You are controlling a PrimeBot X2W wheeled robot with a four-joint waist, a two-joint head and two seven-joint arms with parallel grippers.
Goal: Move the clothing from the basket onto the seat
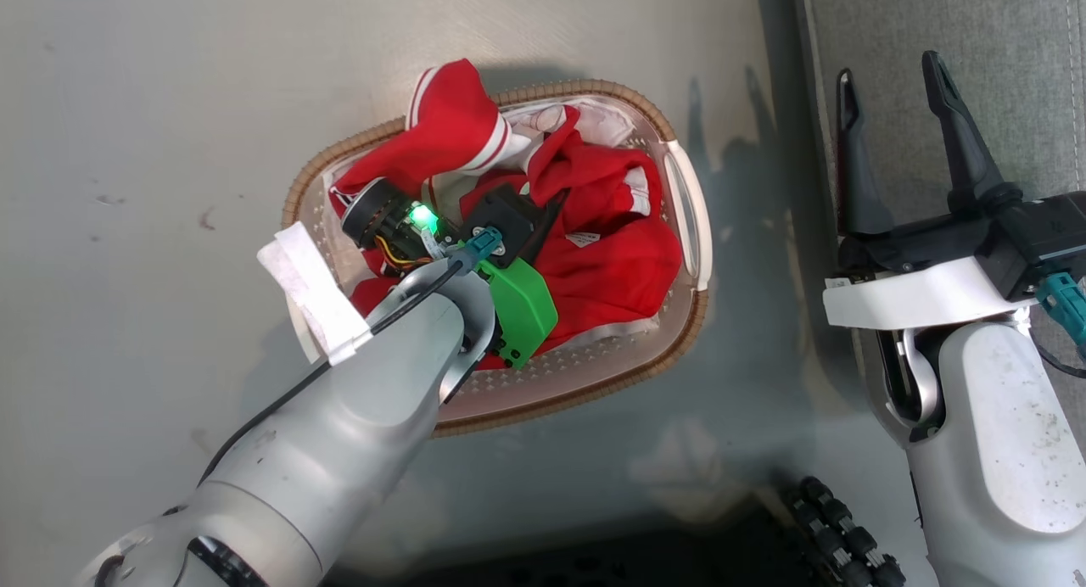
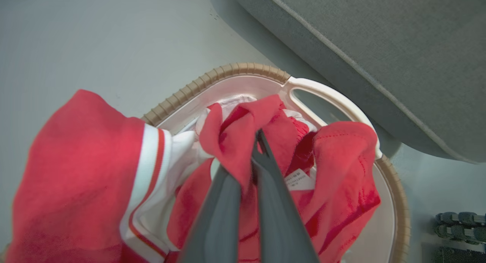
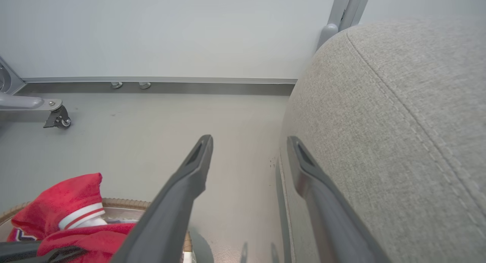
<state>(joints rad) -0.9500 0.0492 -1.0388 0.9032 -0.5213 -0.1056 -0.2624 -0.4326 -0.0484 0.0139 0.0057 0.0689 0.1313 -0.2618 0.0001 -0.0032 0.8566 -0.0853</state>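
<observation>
Clothing (image 1: 611, 248) heaped in basket (image 1: 594, 88) on floor (image 1: 153, 146), left of seat (image 1: 1001, 78); red fold pinched by closed left gripper (image 2: 258, 141). Right gripper (image 1: 887, 69) held spread wide over seat edge. Basket's near-left rim hidden by forearm (image 1: 382, 383).

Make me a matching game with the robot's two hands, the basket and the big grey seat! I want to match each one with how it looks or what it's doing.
Things:
1. left hand
2. right hand
3. basket
4. seat

Clues:
A. open, holding nothing
B. grey, beside the basket
C. shut on the clothing
D. white, standing on the floor

Pairs: 1-C, 2-A, 3-D, 4-B
</observation>
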